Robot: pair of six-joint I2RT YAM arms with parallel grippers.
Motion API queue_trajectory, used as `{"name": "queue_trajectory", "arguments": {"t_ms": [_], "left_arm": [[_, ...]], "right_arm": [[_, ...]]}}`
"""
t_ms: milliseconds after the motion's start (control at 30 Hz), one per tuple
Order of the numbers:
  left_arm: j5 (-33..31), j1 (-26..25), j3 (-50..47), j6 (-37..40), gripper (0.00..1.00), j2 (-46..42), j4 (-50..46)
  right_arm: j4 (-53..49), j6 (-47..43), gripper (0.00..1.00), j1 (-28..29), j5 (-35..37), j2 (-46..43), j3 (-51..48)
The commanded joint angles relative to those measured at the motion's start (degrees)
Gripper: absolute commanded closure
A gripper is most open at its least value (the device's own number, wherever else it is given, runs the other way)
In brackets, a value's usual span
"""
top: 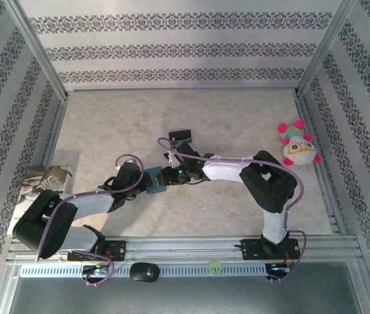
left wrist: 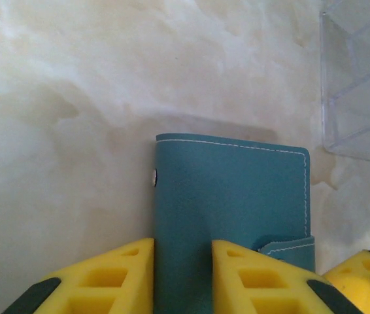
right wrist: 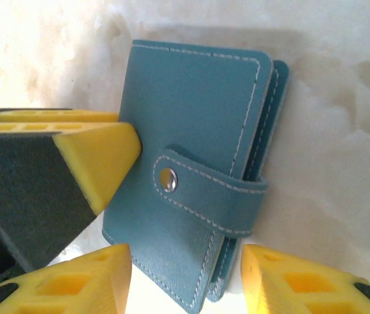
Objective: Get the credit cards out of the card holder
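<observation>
The teal card holder [top: 155, 182] is held by my left gripper at the middle of the table. Its tab [right wrist: 204, 196] is snapped closed, so the credit cards are hidden. My left gripper [left wrist: 182, 248] is shut on one side of the holder [left wrist: 231, 190], which fills the gap between the yellow fingers. One of those fingers [right wrist: 100, 157] presses the snap side of the holder [right wrist: 191, 104]. My right gripper [right wrist: 185, 258] is open, its fingers either side of the holder's lower corner with space on both sides. From above, the left gripper [top: 140, 184] and the right gripper [top: 167, 176] face each other.
A clear plastic stand [left wrist: 361, 85] with a black piece [top: 180, 136] stands just beyond the holder. A plush toy [top: 297, 147] lies at the right wall and a booklet [top: 44, 180] at the left wall. The table [top: 237, 118] is pale marble.
</observation>
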Motion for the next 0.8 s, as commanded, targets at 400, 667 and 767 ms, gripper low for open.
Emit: {"name": "queue_trajectory", "arguments": {"t_ms": [400,667,767], "left_arm": [[2.0,-2.5,-1.8,-2.9,0.75,3.1,3.0],[1.2,-2.5,-2.0,-1.7,0.59,-5.7,-0.8],[0.9,-2.5,-1.1,0.9,0.5,-12.7,-4.0]], "right_arm": [[-1.8,2.3,0.68,-0.9,-3.9,5.0,2.0],[1.3,2.0,1.0,-2.4,-4.4,0.9,-1.9],[1.9,0.9,1.0,-2.6,-3.8,-2.6,-4.7]]}}
